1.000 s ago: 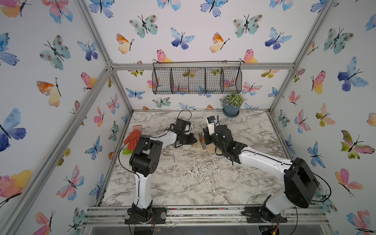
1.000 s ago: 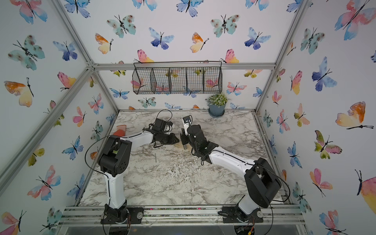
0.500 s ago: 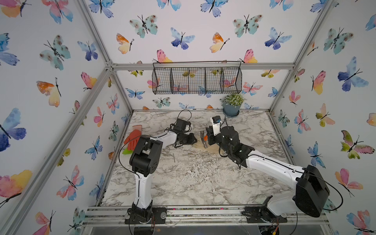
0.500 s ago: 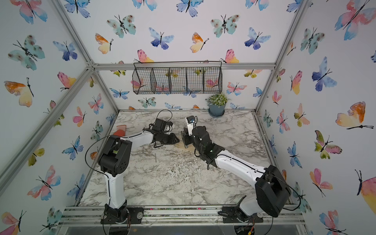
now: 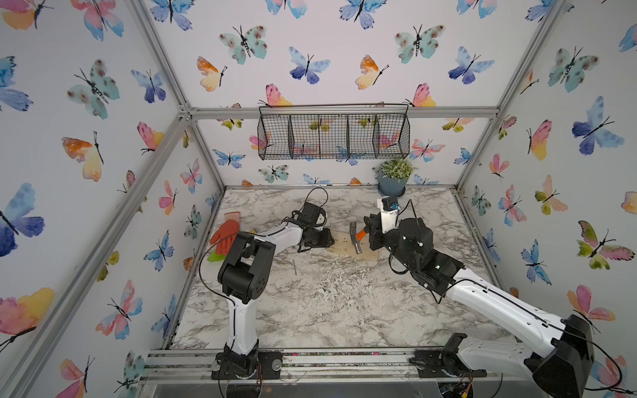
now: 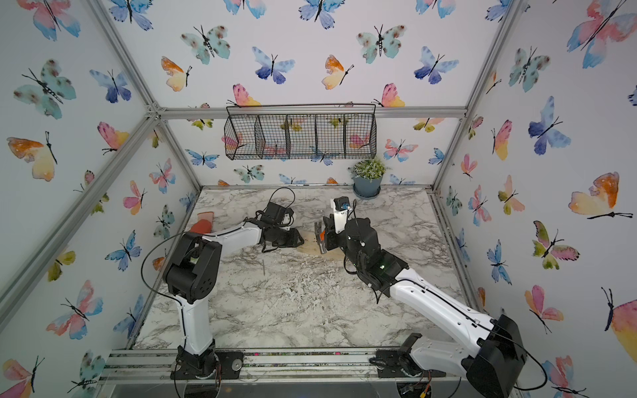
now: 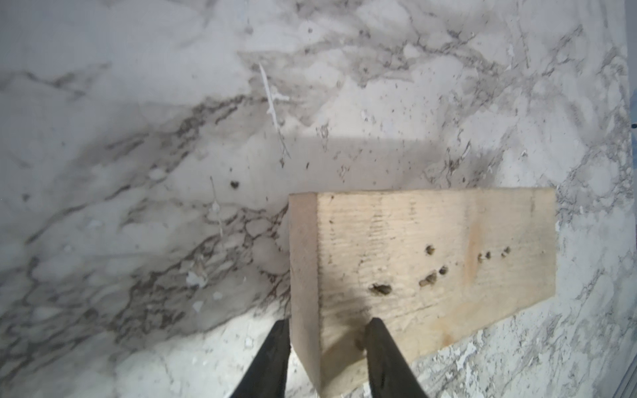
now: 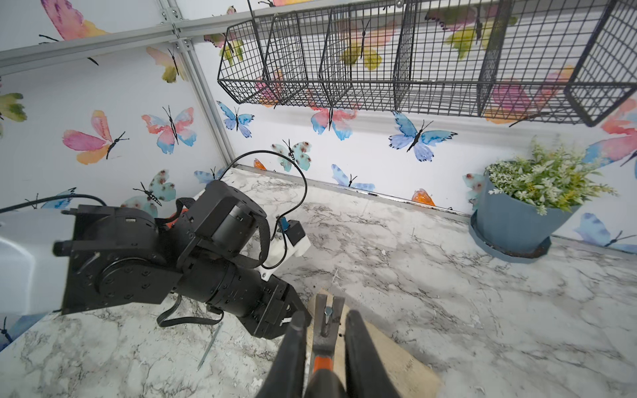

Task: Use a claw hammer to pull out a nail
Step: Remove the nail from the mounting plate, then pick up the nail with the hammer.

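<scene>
The claw hammer (image 8: 323, 344) has a grey steel head and an orange neck, and my right gripper (image 8: 325, 314) is shut on its handle. A nail (image 8: 328, 311) sits with its head in the claw's slot, over a pale wood block (image 8: 396, 358). In both top views the hammer (image 5: 355, 238) (image 6: 320, 238) lies across the block (image 5: 344, 247) (image 6: 310, 246), with the right gripper (image 5: 370, 234) just right of its head. My left gripper (image 7: 327, 324) is open, its fingers (image 7: 379, 344) astride the block's (image 7: 431, 241) end corner. The block's top shows several old nail holes.
A loose nail (image 5: 295, 267) lies on the marble table left of the block. An orange glove (image 5: 227, 234) lies by the left wall. A potted plant (image 5: 393, 179) stands at the back, under a wire basket (image 5: 332, 136) on the wall.
My right arm has drawn back to the right, carrying the hammer head a little rightward across the block. The left arm has stayed at the block's left end.
</scene>
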`<control>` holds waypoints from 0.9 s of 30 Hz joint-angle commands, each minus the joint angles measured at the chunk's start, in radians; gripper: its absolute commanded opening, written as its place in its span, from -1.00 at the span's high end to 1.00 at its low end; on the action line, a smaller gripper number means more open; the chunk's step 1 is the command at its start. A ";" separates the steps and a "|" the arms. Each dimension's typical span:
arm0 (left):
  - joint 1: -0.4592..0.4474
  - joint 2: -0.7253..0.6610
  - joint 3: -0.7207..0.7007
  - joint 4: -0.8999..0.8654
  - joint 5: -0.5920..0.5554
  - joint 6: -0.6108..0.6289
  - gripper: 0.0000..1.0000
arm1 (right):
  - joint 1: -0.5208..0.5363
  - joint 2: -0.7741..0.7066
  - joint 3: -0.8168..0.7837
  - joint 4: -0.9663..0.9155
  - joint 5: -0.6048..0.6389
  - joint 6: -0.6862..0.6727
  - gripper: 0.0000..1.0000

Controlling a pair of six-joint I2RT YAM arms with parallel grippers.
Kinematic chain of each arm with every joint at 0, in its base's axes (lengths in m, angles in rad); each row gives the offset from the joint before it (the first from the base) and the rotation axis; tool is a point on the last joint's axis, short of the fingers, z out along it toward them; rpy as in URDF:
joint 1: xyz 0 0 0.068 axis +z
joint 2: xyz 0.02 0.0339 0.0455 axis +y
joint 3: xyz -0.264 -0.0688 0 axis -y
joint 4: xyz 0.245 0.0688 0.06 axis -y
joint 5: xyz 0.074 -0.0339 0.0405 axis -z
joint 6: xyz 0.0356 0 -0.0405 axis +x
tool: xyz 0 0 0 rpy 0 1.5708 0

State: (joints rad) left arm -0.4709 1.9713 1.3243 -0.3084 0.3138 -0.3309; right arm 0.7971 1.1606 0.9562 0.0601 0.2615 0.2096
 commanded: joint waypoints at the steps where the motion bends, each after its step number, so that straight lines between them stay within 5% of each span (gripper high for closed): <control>1: -0.009 -0.069 -0.055 -0.145 -0.037 0.004 0.24 | -0.005 -0.064 0.008 0.008 -0.001 0.030 0.94; 12: -0.007 -0.330 -0.196 0.099 0.020 0.004 0.08 | -0.006 -0.125 0.000 -0.053 -0.039 0.046 0.94; 22: -0.009 -0.731 -0.537 0.530 0.094 0.096 0.03 | -0.007 -0.132 0.081 -0.116 -0.120 0.079 0.94; 27: -0.013 -0.807 -0.629 0.589 0.138 0.190 0.00 | -0.009 -0.133 0.132 -0.154 -0.168 0.107 0.94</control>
State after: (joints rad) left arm -0.4797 1.1816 0.7334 0.1802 0.3969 -0.2276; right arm 0.7967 1.0653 1.0153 -0.1528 0.1406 0.2813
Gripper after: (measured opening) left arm 0.500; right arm 0.200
